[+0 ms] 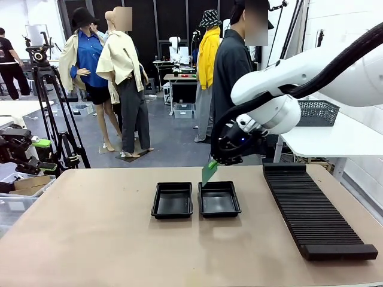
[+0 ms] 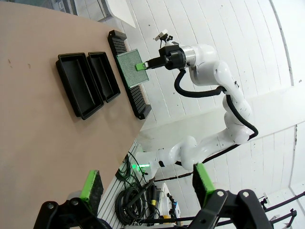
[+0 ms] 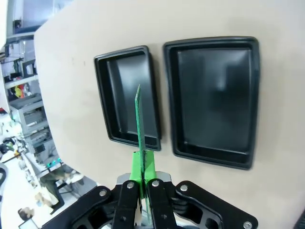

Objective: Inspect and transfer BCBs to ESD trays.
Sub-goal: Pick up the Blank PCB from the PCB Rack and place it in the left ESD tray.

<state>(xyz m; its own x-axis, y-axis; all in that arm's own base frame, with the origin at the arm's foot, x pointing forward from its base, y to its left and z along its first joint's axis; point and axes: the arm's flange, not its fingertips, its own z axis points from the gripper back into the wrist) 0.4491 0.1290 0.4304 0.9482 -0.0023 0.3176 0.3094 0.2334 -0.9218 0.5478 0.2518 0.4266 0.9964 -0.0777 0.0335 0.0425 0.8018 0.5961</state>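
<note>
My right gripper [image 1: 216, 160] is shut on a green BCB [image 1: 209, 172], holding it on edge above the far left corner of the right ESD tray [image 1: 219, 198]. The left ESD tray [image 1: 173, 200] lies beside it, and both are empty. In the right wrist view the BCB [image 3: 139, 124] rises edge-on from the gripper [image 3: 142, 164] over the trays [image 3: 127, 95] [image 3: 214, 100]. The left wrist view shows my left gripper [image 2: 147, 183] open and holding nothing, well off to the side of the trays [image 2: 78, 86], with the BCB [image 2: 131, 67] held by the other arm.
A long black ribbed rack [image 1: 311, 209] lies along the right side of the table. A grey mesh basket [image 1: 317, 112] sits on a white table behind. A person stands at the far side. A tripod [image 1: 54, 113] stands past the far left corner.
</note>
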